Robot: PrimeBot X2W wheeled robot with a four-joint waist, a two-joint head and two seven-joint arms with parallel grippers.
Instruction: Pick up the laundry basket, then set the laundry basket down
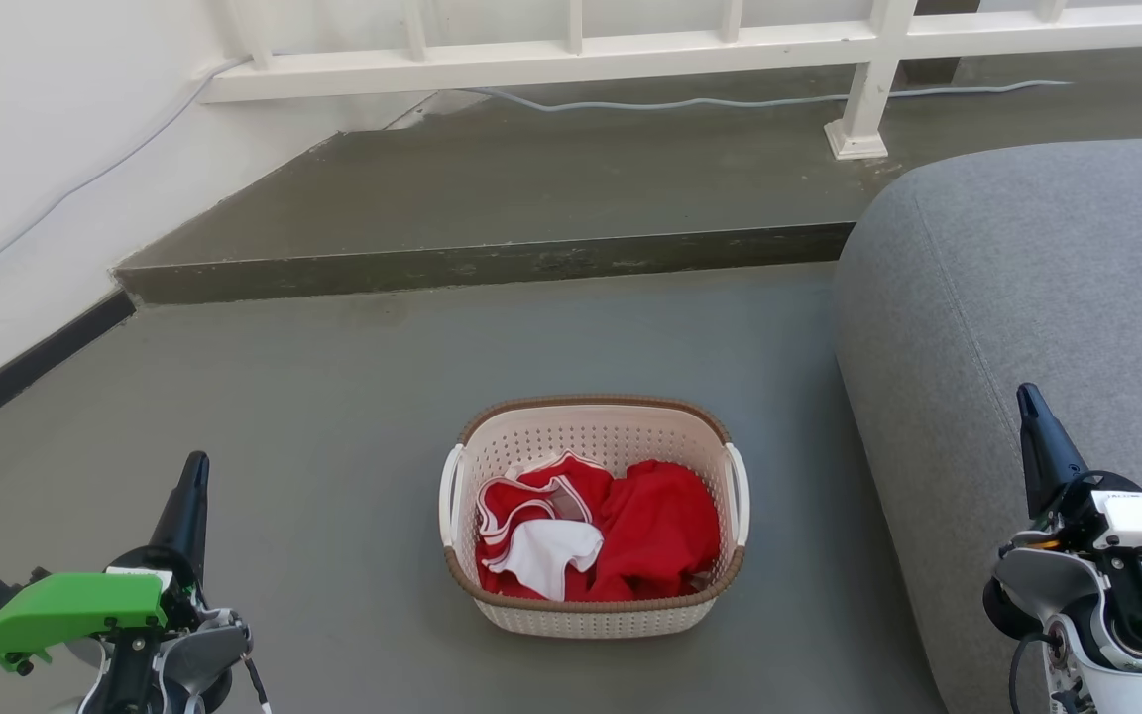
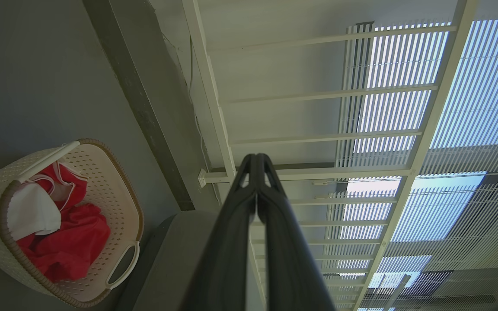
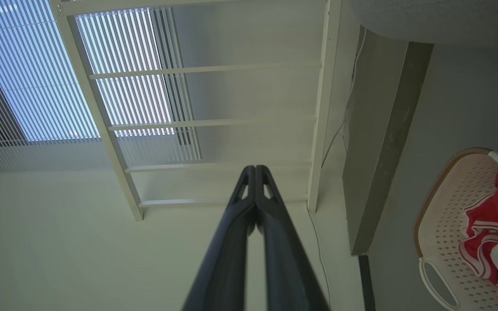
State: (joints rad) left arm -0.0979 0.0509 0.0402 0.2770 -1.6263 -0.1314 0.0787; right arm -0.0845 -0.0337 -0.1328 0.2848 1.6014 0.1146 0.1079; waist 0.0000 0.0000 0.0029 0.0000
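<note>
The laundry basket (image 1: 593,607) stands on the grey floor at the centre of the head view, cream-white and perforated with a brown rim and a white loop handle on each short side. Red and white clothes lie inside it. My left gripper (image 1: 196,466) is at the lower left, well clear of the basket, fingers pressed together and holding nothing. My right gripper (image 1: 1027,395) is at the lower right over the sofa, also shut and empty. The basket (image 2: 115,207) appears at the lower left of the left wrist view, beside my shut left gripper (image 2: 256,157). At the right edge of the right wrist view is the basket (image 3: 443,224), with my shut right gripper (image 3: 254,168) in the middle.
A grey sofa (image 1: 1027,297) fills the right side, close to the basket. A raised concrete step (image 1: 482,263) runs across behind the basket, with a white railing (image 1: 571,50) and a cable on it. A white wall (image 1: 26,178) stands at the left.
</note>
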